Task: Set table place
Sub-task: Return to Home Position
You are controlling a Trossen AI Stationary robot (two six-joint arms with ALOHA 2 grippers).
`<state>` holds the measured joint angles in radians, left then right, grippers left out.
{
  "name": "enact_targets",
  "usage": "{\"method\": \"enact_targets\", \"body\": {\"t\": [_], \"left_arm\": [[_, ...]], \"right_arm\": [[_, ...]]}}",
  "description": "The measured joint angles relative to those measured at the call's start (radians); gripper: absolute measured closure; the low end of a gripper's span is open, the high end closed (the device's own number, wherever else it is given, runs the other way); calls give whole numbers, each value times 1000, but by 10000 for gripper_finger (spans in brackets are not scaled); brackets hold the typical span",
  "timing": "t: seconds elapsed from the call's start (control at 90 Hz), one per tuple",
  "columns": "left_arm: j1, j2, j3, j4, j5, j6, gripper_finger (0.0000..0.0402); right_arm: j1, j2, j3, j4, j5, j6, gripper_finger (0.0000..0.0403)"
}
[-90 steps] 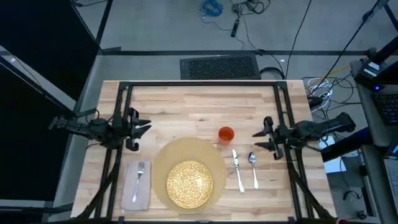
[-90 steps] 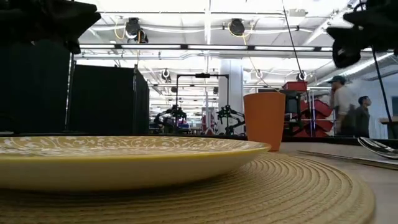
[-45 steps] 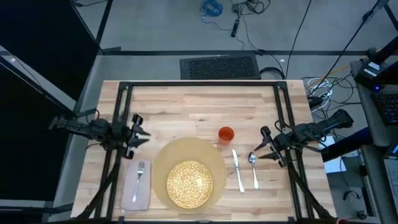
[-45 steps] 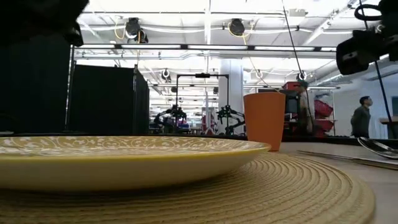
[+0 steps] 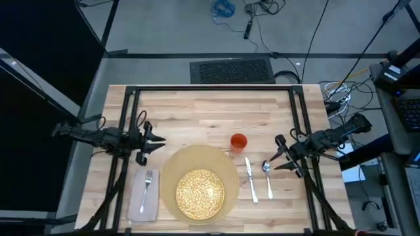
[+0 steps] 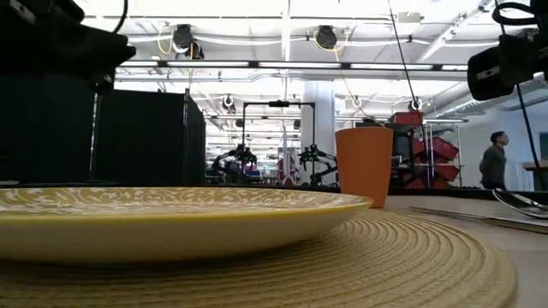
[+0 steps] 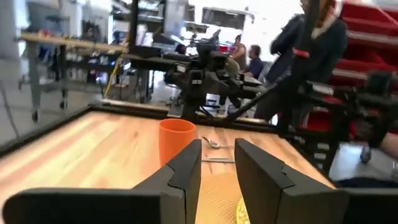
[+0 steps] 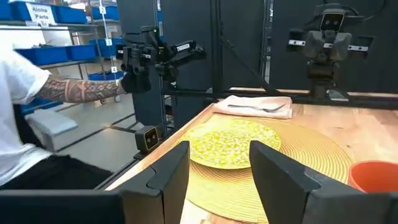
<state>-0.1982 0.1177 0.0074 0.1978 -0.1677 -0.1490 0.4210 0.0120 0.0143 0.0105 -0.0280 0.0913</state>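
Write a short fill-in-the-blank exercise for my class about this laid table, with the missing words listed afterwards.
The steel fork lies on the pinkish-grey cloth ___.
The gold-speckled round plate sits on the big round tan ___.
The steel knife lies between the plate and the steel ___.
The small cup is coloured ___.
Missing words: napkin; mat; spoon; orange.

Both arms reach inward from opposite sides, grippers facing each other.
Left arm [image 5: 92, 134] comes in from the left, roughly straight; the left gripper [image 5: 156, 139] points towards the centre, its fingers [image 7: 188, 171] parted by a narrow gap. Right arm [image 5: 335, 136] comes in from the right on a slight slant; the right gripper [image 5: 276, 154] has its fingers [image 8: 171, 168] spread wider. Both are empty.
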Motion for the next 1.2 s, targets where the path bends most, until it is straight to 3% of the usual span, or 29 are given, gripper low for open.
{"method": "enact_targets", "body": {"t": [1.2], "left_arm": [[0, 0, 0, -6, -13, -1, 320]], "right_arm": [[0, 0, 1, 0, 1, 1, 250]]}}
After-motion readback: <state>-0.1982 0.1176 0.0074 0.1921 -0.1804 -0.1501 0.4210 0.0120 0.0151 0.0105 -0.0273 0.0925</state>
